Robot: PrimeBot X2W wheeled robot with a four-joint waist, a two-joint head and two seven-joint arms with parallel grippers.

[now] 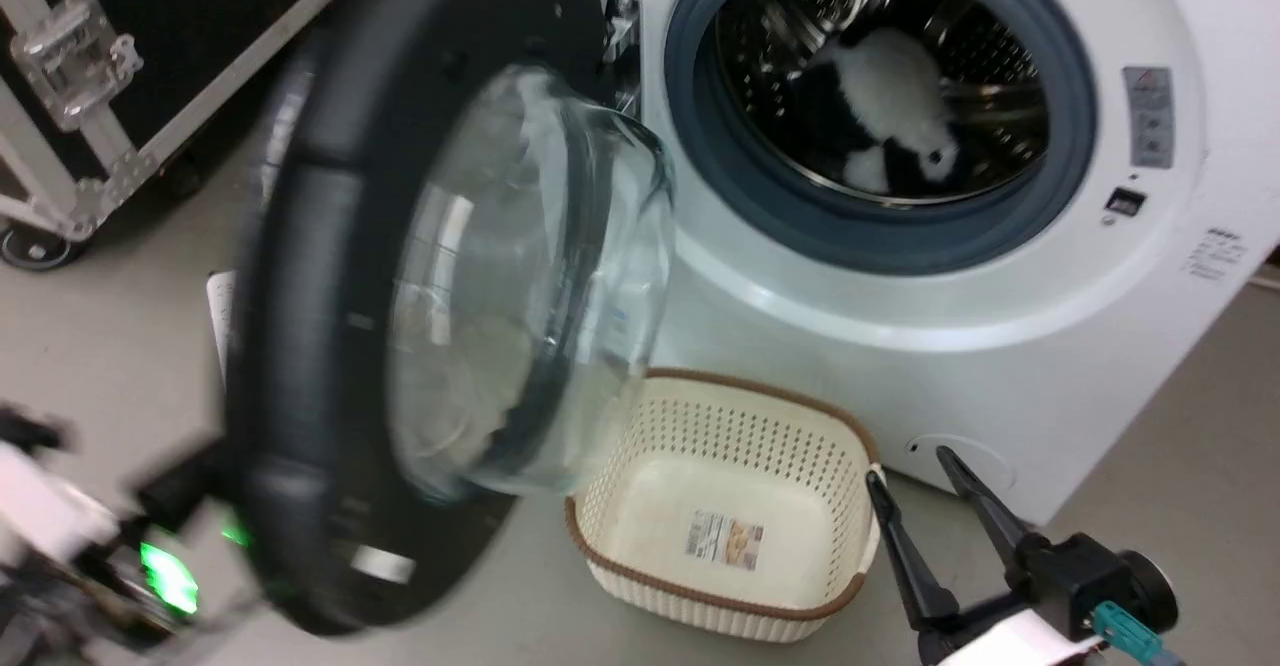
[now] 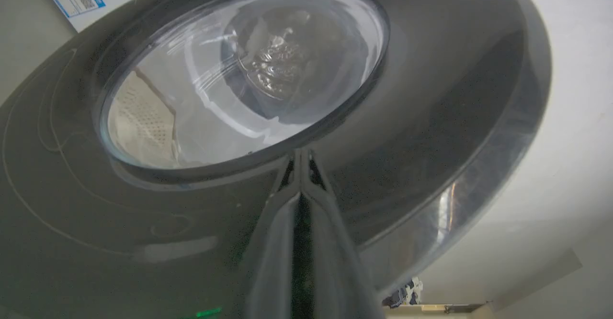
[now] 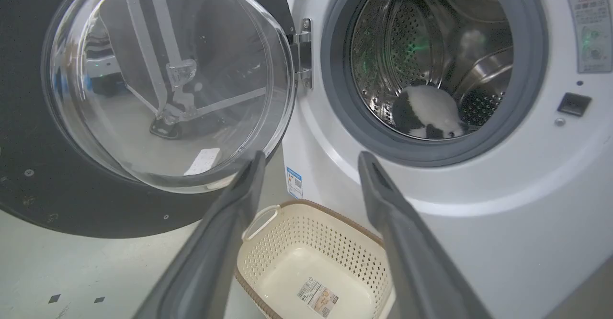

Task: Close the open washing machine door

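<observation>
Left gripper (image 2: 299, 153) has its two fingers pressed together, pinching nothing, with the tips set against the outer face of the door (image 2: 431, 118) just below the rim of its window (contact looks likely, though the wrist view cannot quite settle it). Right gripper (image 1: 908, 464) hangs spread and empty near the lower front of the machine (image 1: 1000, 366), beside the basket (image 1: 700, 436) on the floor.

The door hangs from a hinge (image 3: 301, 51) at the left edge of the machine's front. It is swung wide, well apart from the gasket (image 1: 880, 236), and is blurred in the head view. It is a broad, glossy black ring, nearly as wide as the machine, with a clear glass bowl bulging from its inner side.

As I judge it, the door is stiff and fairly heavy and turns only about the hinge, so a flat push will do and no grip is needed. The gloss looks slippery, so closed tips could skate along it. It seems best to press on the black ring far from the hinge, where leverage is greatest, and not on the glass. The bowl should pass above the basket, though the two look close in the head view. A firm last push is probably needed to latch.
</observation>
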